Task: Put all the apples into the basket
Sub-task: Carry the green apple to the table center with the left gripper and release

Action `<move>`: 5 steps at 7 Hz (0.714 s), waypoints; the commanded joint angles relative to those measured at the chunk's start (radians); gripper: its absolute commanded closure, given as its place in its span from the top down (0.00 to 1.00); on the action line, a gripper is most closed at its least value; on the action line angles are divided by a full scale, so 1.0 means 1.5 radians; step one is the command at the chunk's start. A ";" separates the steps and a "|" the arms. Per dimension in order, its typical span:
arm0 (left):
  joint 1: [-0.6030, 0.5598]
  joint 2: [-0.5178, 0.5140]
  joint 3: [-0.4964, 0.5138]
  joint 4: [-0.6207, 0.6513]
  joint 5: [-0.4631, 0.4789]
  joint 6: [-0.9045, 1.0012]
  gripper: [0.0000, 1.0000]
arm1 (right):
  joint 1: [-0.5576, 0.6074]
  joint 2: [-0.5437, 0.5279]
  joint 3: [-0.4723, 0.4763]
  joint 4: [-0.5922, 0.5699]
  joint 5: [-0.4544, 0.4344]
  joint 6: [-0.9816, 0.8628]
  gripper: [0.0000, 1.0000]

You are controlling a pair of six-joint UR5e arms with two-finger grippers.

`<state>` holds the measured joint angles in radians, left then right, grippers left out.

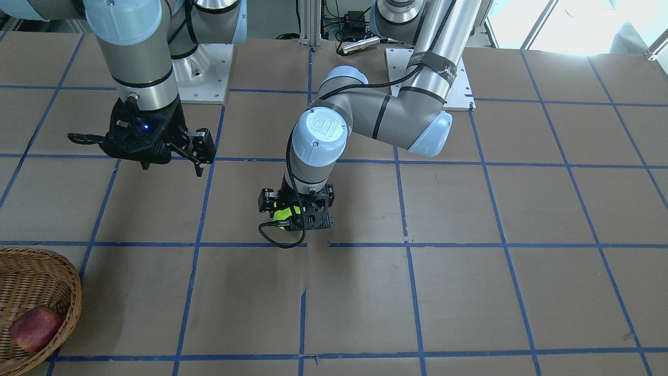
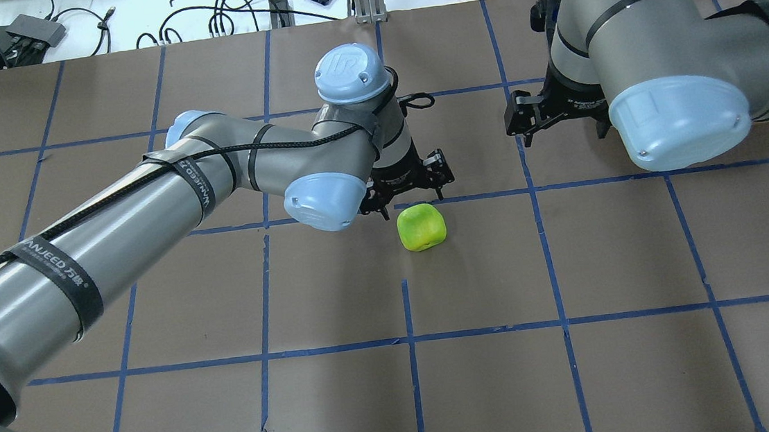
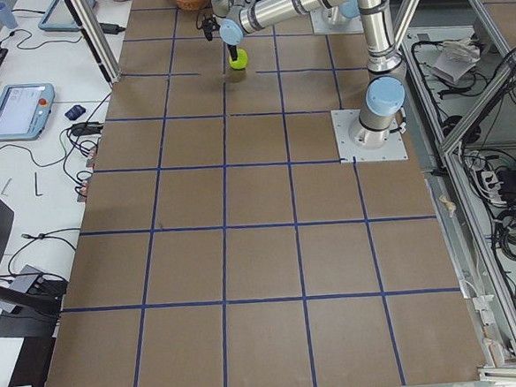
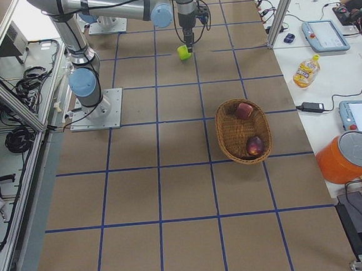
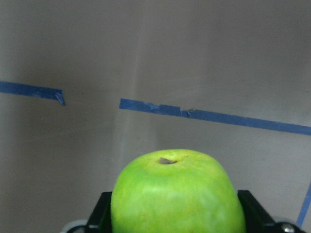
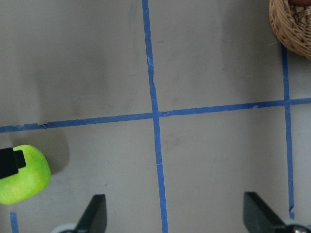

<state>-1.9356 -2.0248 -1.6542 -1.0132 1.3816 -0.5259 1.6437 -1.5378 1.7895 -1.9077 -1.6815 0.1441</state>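
Observation:
The lime green apple [image 2: 420, 227] sits on the brown table mat near the middle; it also shows in the front view [image 1: 283, 213] and the left wrist view [image 5: 177, 194]. My left gripper [image 1: 288, 215] points down over it, open, with one finger [image 5: 100, 213] on each side of the apple. The wicker basket [image 4: 226, 132] holds a red apple [image 4: 244, 110] and a darker maroon apple [image 4: 254, 145]. My right gripper [image 1: 201, 154] is open and empty, hovering between the green apple and the basket [image 1: 73, 297].
Blue tape lines grid the mat. Both arm base plates [image 1: 206, 73] stand at the robot's edge. Beyond the table's far edge a side bench holds a yellow bottle [image 4: 304, 71], an orange bucket [image 4: 349, 157] and tablets.

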 commanded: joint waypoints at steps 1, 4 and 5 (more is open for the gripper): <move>0.088 0.055 0.031 -0.091 0.001 0.124 1.00 | 0.002 0.012 0.024 -0.030 0.007 0.003 1.00; 0.275 0.171 0.065 -0.243 0.077 0.481 1.00 | 0.085 0.108 0.082 -0.254 0.066 0.131 1.00; 0.276 0.224 0.068 -0.335 0.113 0.484 1.00 | 0.137 0.149 0.074 -0.275 0.061 0.142 1.00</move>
<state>-1.5639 -1.7803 -1.5621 -1.3857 1.4817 0.1049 1.7556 -1.3912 1.9048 -2.2519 -1.6034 0.2985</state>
